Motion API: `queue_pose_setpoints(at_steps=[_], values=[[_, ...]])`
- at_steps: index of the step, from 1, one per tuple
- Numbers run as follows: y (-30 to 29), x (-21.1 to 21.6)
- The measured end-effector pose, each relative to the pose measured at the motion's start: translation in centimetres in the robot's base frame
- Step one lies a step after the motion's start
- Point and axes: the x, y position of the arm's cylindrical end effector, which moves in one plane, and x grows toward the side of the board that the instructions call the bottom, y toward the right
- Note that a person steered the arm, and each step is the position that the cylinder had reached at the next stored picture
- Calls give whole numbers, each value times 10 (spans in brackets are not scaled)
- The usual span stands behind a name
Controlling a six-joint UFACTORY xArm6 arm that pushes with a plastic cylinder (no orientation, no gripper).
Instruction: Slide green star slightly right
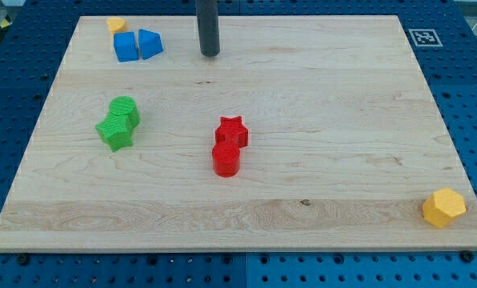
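Note:
The green star (114,132) lies at the left middle of the wooden board (318,96). A green round block (126,110) touches it on its upper right side. My tip (210,53) is at the view's top centre, well above and to the right of the green star, touching no block.
A red star (231,130) and a red cylinder (226,158) touch each other at the centre. Two blue blocks (138,45) sit side by side at the top left, with a small yellow block (116,25) above them. A yellow hexagon block (444,208) is at the bottom right corner.

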Motion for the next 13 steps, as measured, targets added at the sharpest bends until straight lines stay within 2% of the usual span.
queue_pose_setpoints(at_steps=[1,3,4,5,6,10,13], values=[[-5,48],[-111,40],[-163,64],[-187,98],[-187,126],[-183,128],[-143,170]])
